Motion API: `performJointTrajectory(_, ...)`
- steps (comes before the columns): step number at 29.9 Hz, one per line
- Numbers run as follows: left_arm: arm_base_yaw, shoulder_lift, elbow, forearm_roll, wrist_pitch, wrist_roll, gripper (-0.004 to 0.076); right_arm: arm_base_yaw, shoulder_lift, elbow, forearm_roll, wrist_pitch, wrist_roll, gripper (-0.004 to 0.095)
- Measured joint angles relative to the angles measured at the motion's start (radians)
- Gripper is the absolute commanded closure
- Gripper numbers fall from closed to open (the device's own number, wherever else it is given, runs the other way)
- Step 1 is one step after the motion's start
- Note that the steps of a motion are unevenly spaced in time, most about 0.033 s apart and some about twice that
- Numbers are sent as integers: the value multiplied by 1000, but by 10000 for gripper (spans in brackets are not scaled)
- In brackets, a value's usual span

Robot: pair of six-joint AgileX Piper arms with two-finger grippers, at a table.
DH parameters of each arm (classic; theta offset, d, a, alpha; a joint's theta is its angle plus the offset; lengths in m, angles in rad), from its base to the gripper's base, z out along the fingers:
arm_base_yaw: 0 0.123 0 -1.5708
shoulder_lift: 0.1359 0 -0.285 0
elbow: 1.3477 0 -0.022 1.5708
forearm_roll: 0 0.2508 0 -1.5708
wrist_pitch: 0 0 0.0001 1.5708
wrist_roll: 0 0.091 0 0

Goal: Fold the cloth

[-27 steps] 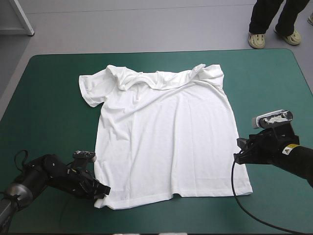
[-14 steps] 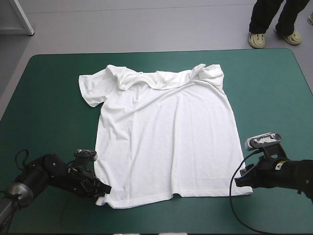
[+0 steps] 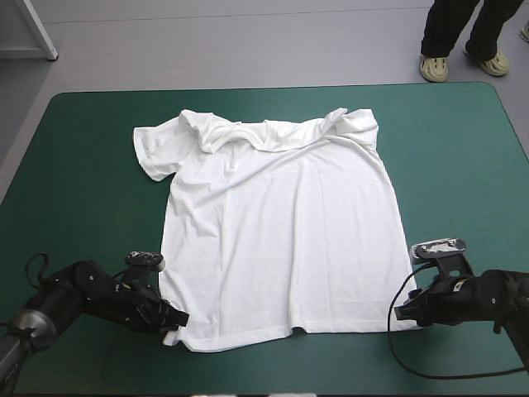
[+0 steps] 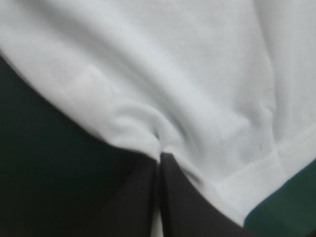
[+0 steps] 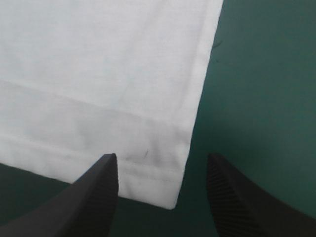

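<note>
1. Lies spread flat mid-tabletop (image 3: 74, 149) as a white T-shirt (image 3: 273, 231), hem toward the near edge, collar toward the far edge, rumpled across the shoulders and the far right sleeve.
2. Pinches the near left hem corner with the left gripper (image 4: 160, 155), jaws all but met, with a small fold of fabric bunched at the tips.
3. Straddles the near right hem corner with the right gripper (image 5: 162, 160), jaws wide apart and low over the teal-green cover (image 5: 261, 74), holding nothing.
4. Could close too shallow on the right, catching only the stitched hem edge and losing it on lifting.
5. Might take just the top layer on either side, leaving the back layer dragging on the tabletop and spoiling the fold line.
6. Could skew the T-shirt by lifting from the left before securing the right, pulling the hem diagonally and wrinkling the flat body.
7. Could also shove the right corner away by closing while pressed too low, bunching fabric ahead of the jaws.
8. Would likely trap the rumples near the collar inside the fold by carrying the hem over without smoothing, giving a lumpy, uneven bundle.
</note>
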Motion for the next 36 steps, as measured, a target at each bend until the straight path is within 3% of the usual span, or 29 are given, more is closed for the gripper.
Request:
performJointTrajectory(5, 0, 0, 1, -3, -6, 0, 705, 0, 122, 0, 3, -38, 0, 426)
performJointTrajectory(7, 0, 0, 1, -4, -8, 0, 705, 0, 174, 0, 7, -46, 0, 478)
performJointTrajectory(10, 0, 0, 1, -5, -16, 0, 705, 0, 222, -13, 6, -44, -4, 656)
performJointTrajectory(13, -1, 0, 2, -8, -24, 0, 705, 4, 254, -25, 7, -43, -31, 907)
performJointTrajectory(19, -1, 0, 3, -15, -57, 0, 705, 68, 267, -29, 40, -84, -65, 914)
performJointTrajectory(25, -1, -32, -16, 20, -130, 3, 705, 89, 231, -65, 64, -199, -56, 916)
performJointTrajectory(36, -1, -83, -449, 105, -305, 12, 705, 90, 153, -472, 64, -453, -71, 926)
